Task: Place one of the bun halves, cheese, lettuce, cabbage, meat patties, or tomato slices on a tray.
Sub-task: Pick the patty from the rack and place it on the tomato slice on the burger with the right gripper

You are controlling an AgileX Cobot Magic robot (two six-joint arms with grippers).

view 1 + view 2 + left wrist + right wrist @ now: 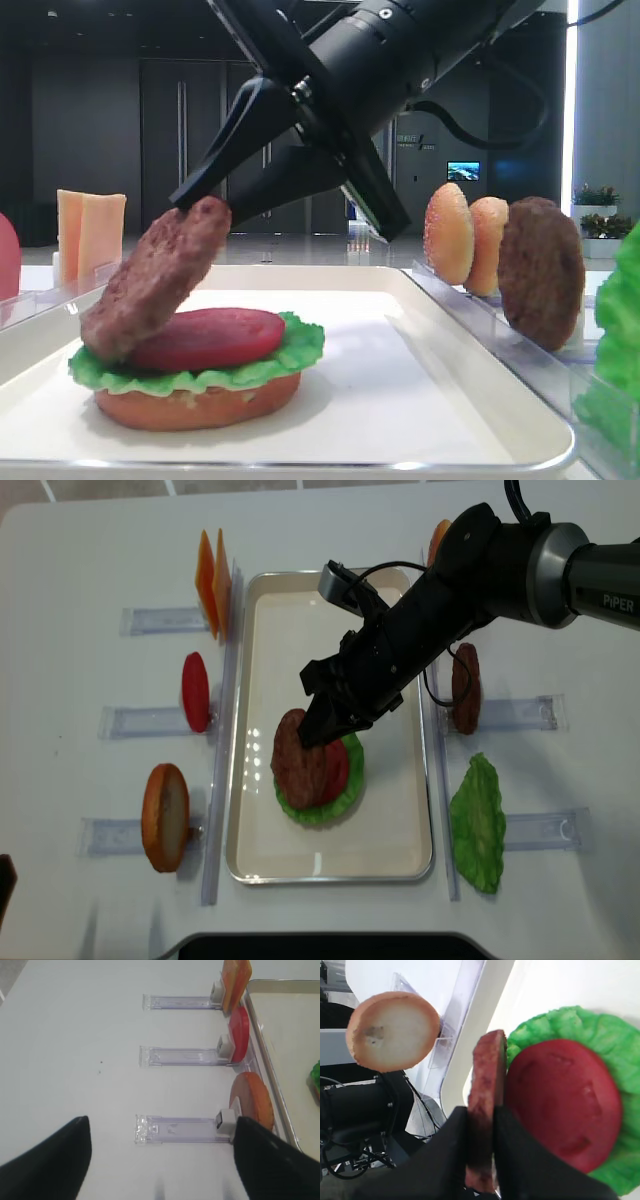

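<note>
My right gripper (200, 208) is shut on the upper edge of a dark-brown meat patty (155, 275). The patty tilts steeply, and its lower edge reaches down to the left side of a stack on the white tray (400, 400). The stack is a flat bun half (195, 405), a green lettuce leaf (290, 355) and a red tomato slice (215, 338). In the right wrist view the patty (487, 1075) stands edge-on between the black fingers, beside the tomato slice (560, 1105). My left gripper (160, 1160) is open over the bare table, left of the tray.
Clear racks left of the tray hold cheese slices (212, 585), a tomato slice (195, 692) and a bun half (165, 817). Racks on the right hold a second patty (465, 687), a lettuce leaf (478, 825) and seeded bun halves (465, 235).
</note>
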